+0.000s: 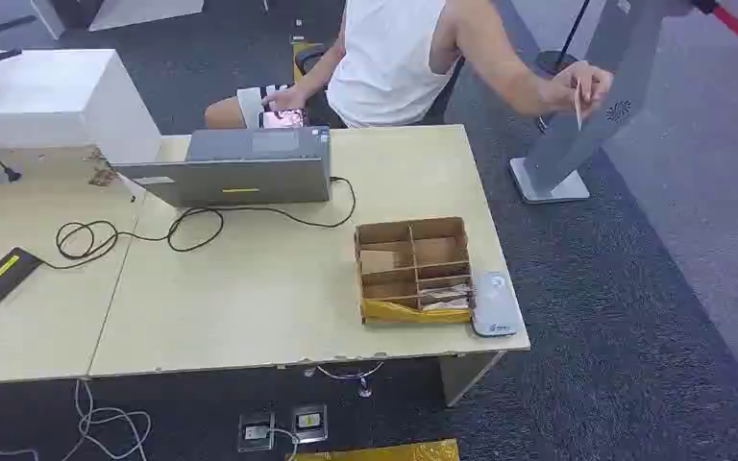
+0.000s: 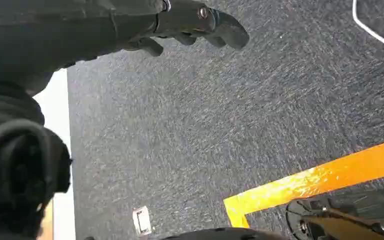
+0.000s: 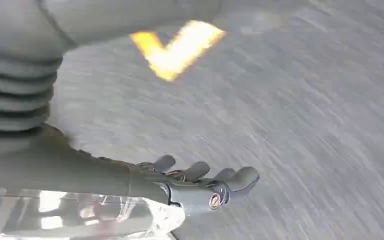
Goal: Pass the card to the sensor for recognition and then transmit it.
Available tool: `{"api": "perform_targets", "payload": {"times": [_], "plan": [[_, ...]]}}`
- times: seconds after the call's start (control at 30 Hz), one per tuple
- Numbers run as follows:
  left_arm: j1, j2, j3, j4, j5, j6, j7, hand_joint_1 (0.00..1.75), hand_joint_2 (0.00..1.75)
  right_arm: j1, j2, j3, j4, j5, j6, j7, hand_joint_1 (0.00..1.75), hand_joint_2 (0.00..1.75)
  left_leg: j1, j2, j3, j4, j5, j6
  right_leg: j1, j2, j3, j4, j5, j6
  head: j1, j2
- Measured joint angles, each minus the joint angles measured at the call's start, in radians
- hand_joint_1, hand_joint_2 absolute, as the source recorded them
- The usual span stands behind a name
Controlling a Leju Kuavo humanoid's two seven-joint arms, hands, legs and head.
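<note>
Both arms hang low: the left hand (image 2: 190,25) has its fingers loosely extended over grey carpet, holding nothing, and the right hand (image 3: 200,182) is spread too, empty, in a blurred picture. On the near right of the table (image 1: 250,298) sits a cardboard box (image 1: 413,269) with dividers, a flat grey sensor (image 1: 493,303) touching its right side, its small label too tiny to read. Farther back, a laptop (image 1: 240,165). Beyond, a seated person's hand (image 1: 581,86) pinches the card (image 1: 578,108) near a grey stand (image 1: 577,125).
</note>
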Motion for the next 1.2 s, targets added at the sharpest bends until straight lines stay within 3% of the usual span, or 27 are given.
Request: {"api": "perform_targets", "payload": {"times": [0.13, 0.3, 0.43, 0.6, 0.8, 0.97, 1.2], "plan": [[0.0, 0.002, -0.001, 0.0, 0.001, 0.013, -0.01, 0.0, 0.0, -0.1, -0.119, -0.027, 0.002, -0.009, -0.056, -0.083, 0.0, 1.75, -0.004, 0.001, 0.0, 0.0, 0.002, 0.003, -0.004, 0.001, -0.001, 0.0, 0.001, 0.002, -0.002, 0.0], [0.0, 0.007, -0.001, 0.0, 0.0, 0.018, -0.01, 0.0, 0.0, -0.32, -0.288, -0.031, 0.002, 0.189, -0.063, -0.05, 0.0, 1.75, -0.006, 0.003, -0.001, 0.0, 0.003, 0.005, -0.007, 0.002, -0.002, 0.001, 0.004, 0.005, -0.001, 0.0], [0.0, 0.006, -0.001, -0.001, -0.008, 0.026, -0.01, 0.0, 0.0, -0.521, -0.363, -0.013, 0.003, 0.317, -0.09, -0.038, 0.0, 1.75, -0.006, 0.001, -0.002, 0.0, 0.005, 0.007, -0.007, 0.0, -0.002, 0.001, 0.004, 0.006, -0.001, 0.0], [-0.001, 0.002, -0.006, -0.001, -0.029, 0.028, -0.01, 0.0, 0.0, -0.724, -0.4, 0.074, 0.006, 0.332, -0.122, -0.015, 0.0, 1.75, -0.006, -0.002, -0.002, 0.0, 0.006, 0.007, -0.007, -0.001, -0.002, 0.001, 0.004, 0.006, -0.001, 0.0], [-0.001, 0.003, -0.009, -0.001, -0.035, 0.043, -0.012, 0.0, 0.0, -0.892, -0.414, 0.196, 0.011, 0.333, -0.125, 0.035, 0.0, 1.75, -0.006, -0.003, -0.004, 0.0, 0.006, 0.007, -0.007, -0.002, -0.002, 0.002, 0.004, 0.006, 0.0, 0.0], [-0.002, 0.002, -0.009, -0.001, -0.047, 0.049, -0.022, 0.0, 0.0, -1.064, -0.401, 0.401, 0.014, 0.336, -0.125, 0.107, 0.0, 1.75, -0.006, -0.003, -0.004, 0.0, 0.006, 0.007, -0.007, -0.002, -0.002, 0.002, 0.004, 0.006, -0.002, 0.0], [-0.002, 0.0, -0.009, -0.001, -0.057, 0.049, -0.032, 0.0, 0.0, -1.149, -0.358, 0.57, 0.015, 0.335, -0.152, 0.056, 0.0, 1.75, -0.005, -0.007, -0.005, 0.0, 0.006, 0.006, -0.007, -0.005, -0.002, 0.002, 0.004, 0.006, -0.001, 0.0]]}}
